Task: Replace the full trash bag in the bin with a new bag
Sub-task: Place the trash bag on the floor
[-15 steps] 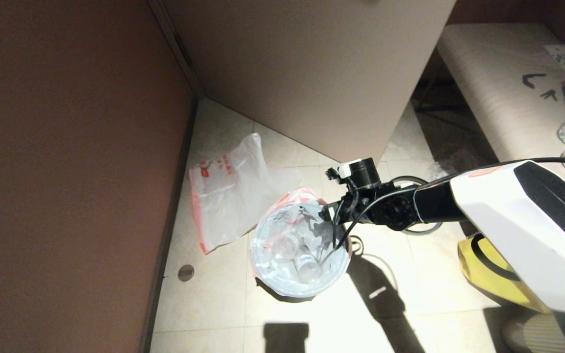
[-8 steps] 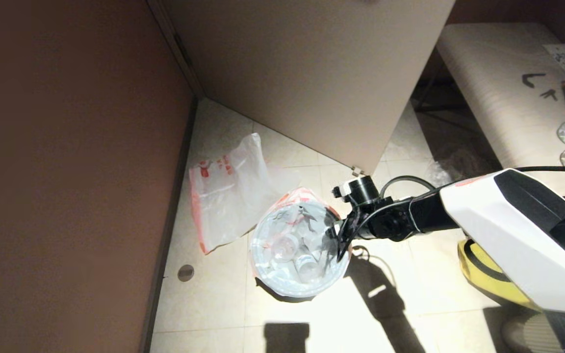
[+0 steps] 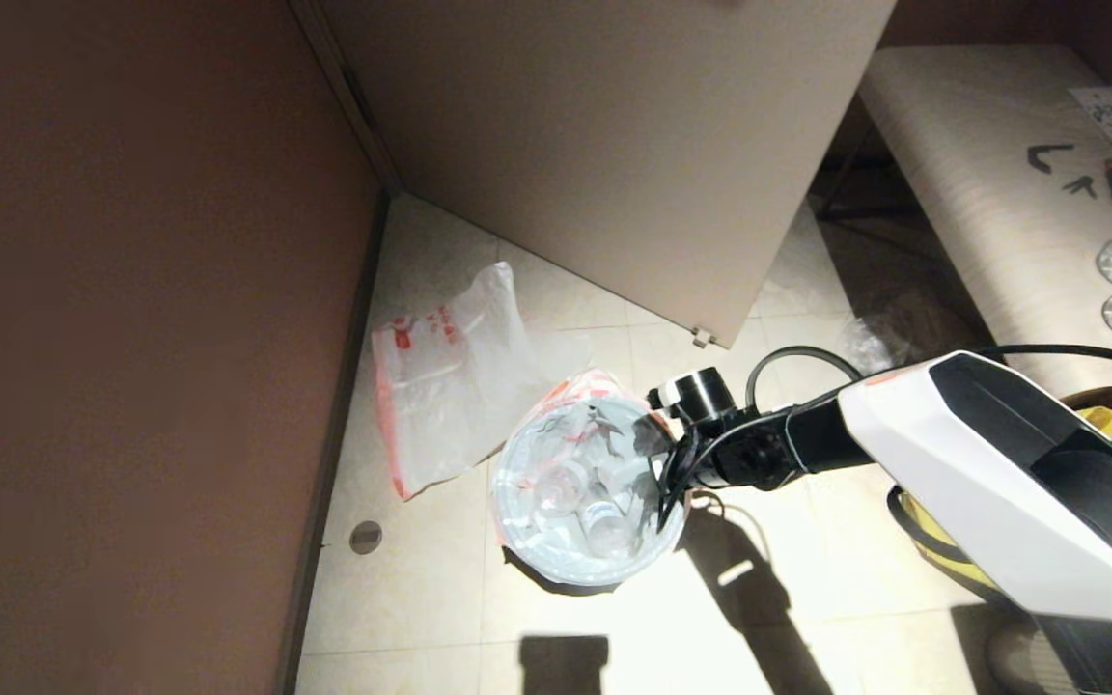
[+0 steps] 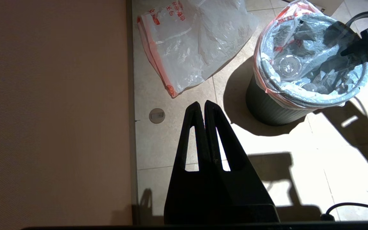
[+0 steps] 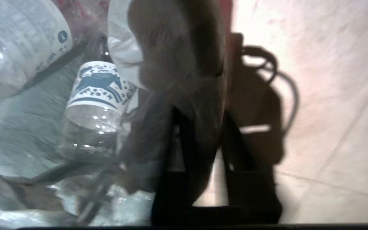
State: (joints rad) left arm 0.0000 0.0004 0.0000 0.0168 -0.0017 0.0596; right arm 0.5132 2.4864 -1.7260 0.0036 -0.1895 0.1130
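The bin stands on the tiled floor, lined with the full trash bag, whose pink-trimmed edge folds over the rim. Clear bottles and a cup show inside; one bottle has a blue-printed label. My right gripper is down at the bin's right rim, one finger inside the bag and one outside, shut on the bag's folded edge. The new bag lies flat on the floor by the wall, left of the bin. My left gripper hangs shut and empty above the floor.
A brown wall runs along the left and a beige cabinet panel stands behind the bin. A yellow tote sits under my right arm. A pale bench with cups is at the right. A round floor cover lies near the wall.
My right arm has sunk and drawn in to the bin's right rim, and its jaws have gone from wide open to narrowed on the bag's edge. The left arm has not moved.
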